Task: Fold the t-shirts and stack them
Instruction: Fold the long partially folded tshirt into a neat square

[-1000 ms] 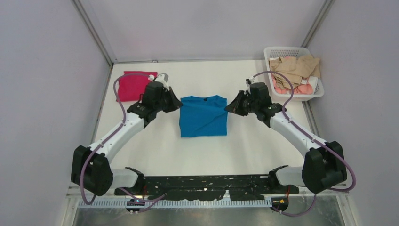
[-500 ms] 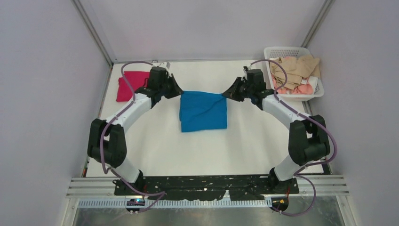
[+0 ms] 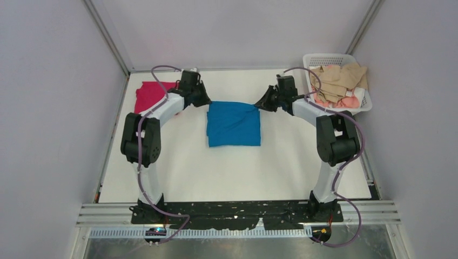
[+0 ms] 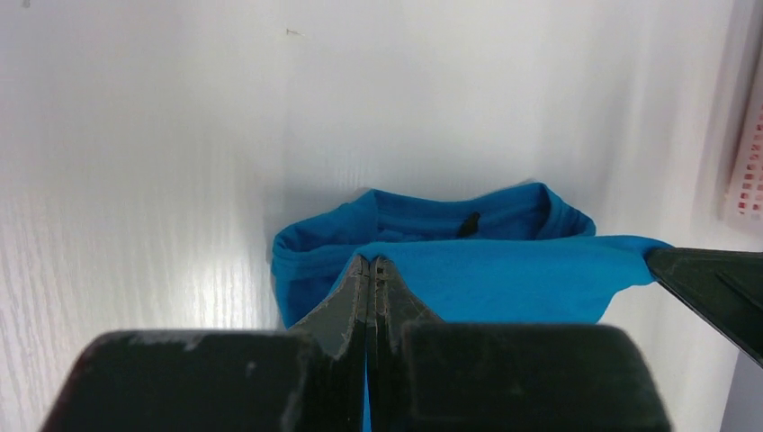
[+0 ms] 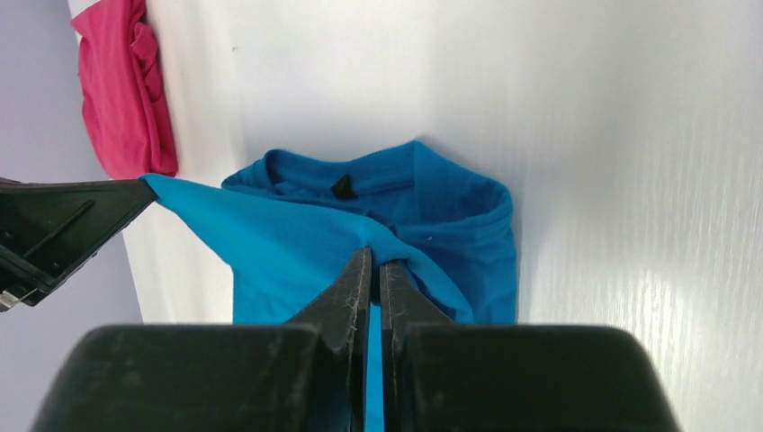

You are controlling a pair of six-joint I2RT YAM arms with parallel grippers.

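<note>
The blue t-shirt (image 3: 233, 125) lies partly folded at the table's middle, its collar (image 5: 342, 184) showing in the wrist views. My left gripper (image 3: 208, 102) is shut on its far left corner and my right gripper (image 3: 258, 105) is shut on its far right corner. The cloth edge between them is stretched taut a little above the rest of the shirt. In the left wrist view the left gripper (image 4: 371, 261) pinches blue fabric (image 4: 513, 279); in the right wrist view the right gripper (image 5: 373, 256) does the same. The magenta-red t-shirt (image 3: 147, 96) lies folded at the far left, partly behind my left arm.
A white basket (image 3: 361, 107) holding beige and pink clothes stands at the far right corner. Grey walls close the table on three sides. Both arms reach far out, elbows raised at either side of the blue shirt.
Both arms have stretched toward the far wall, carrying the blue shirt's gripped edge with them. The shirt has shifted a little farther away and its held edge is tauter.
</note>
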